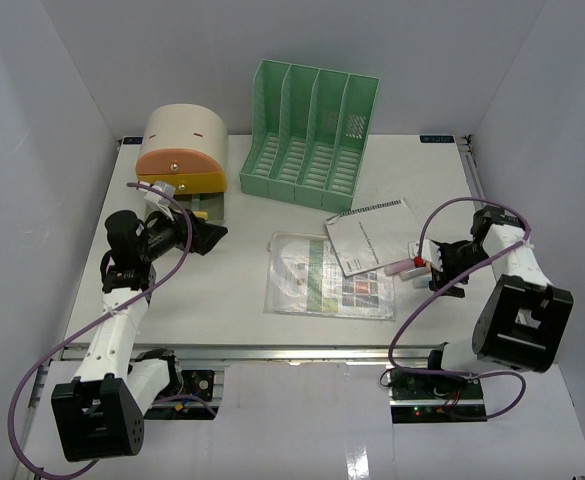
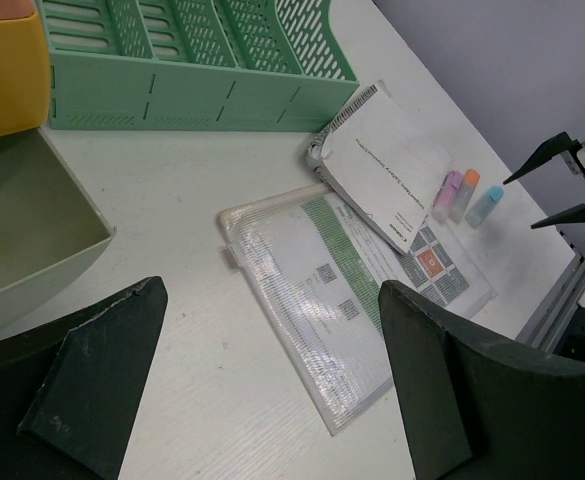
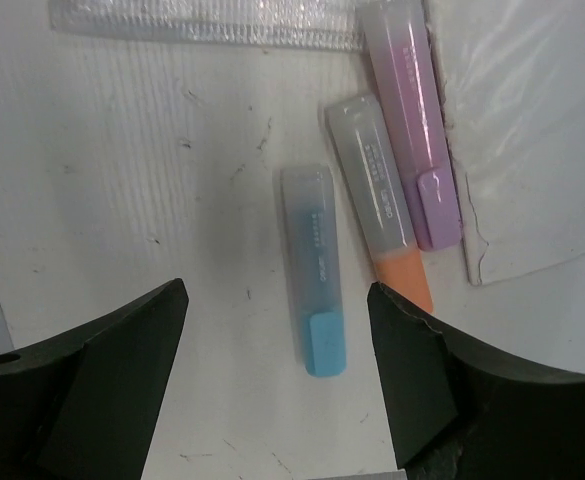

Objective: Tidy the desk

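From the top, the desk is the big white top under everything. Its long side runs left to right. At the far side stand a green rack and a round drawer box with its drawer pulled open. The left gripper hangs beside that drawer, maybe so things can go in. The right gripper is low over the markers on the right.

In the left wrist view, the fingers are wide apart and hold nothing. Under them a clear sleeve lies flat, and a booklet covers its far corner.

In the right wrist view, the fingers are open, one on each side of the blue marker, not touching it. I think they are lined up to grab it. The orange marker and purple marker lie side by side just to its right.
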`<state>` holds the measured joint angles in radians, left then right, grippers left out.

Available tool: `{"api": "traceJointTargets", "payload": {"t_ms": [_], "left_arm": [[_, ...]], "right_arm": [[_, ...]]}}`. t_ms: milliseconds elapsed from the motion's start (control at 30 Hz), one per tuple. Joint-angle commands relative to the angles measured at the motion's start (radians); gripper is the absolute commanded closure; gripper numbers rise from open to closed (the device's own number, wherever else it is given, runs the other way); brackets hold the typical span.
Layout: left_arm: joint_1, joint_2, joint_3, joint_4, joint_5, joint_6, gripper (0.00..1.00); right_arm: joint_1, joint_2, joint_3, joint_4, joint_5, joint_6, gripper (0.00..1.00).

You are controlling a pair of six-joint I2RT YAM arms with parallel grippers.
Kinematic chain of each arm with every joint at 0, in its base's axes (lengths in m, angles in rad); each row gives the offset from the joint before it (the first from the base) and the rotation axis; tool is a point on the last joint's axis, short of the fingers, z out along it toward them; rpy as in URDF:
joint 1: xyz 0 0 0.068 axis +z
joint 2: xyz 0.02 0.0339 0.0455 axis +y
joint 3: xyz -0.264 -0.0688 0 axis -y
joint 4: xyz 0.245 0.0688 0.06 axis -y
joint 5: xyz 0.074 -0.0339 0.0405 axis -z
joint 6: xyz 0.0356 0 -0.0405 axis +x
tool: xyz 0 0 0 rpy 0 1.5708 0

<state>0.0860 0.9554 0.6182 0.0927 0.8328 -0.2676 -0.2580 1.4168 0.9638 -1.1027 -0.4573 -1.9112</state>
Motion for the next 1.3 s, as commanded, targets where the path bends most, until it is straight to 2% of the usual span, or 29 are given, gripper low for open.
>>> {"api": "traceJointTargets", "payload": {"t_ms": [0, 567, 967, 1100, 1167, 1267], "left_arm": [[-0.006, -0.007, 0.038, 0.010, 0.029, 0.008, 0.02], [-0.006, -0.001, 0.038, 0.015, 0.038, 0.005, 0.02], [-0.016, 0.035, 0.026, 0.087, 0.158, -0.038, 0.02], [-0.067, 0.083, 0.004, 0.181, 0.207, -0.127, 0.02], [-0.120, 0.110, -0.010, 0.231, 0.207, -0.188, 0.02], [-0.213, 0.149, -0.062, 0.344, 0.136, -0.363, 0.02]], "right_arm": [[-0.021, 0.057, 0.080, -0.037, 0.048, -0.169, 0.21], [-0.018, 0.231, 0.033, 0.145, 0.096, -0.066, 0.33], [-0.015, 0.280, -0.004, 0.172, 0.098, -0.036, 0.44], [-0.013, 0.308, -0.007, 0.172, 0.103, -0.012, 0.60], [-0.013, 0.306, -0.013, 0.172, 0.100, -0.003, 0.73], [-0.014, 0.267, -0.028, 0.164, 0.069, 0.017, 0.85]]}}
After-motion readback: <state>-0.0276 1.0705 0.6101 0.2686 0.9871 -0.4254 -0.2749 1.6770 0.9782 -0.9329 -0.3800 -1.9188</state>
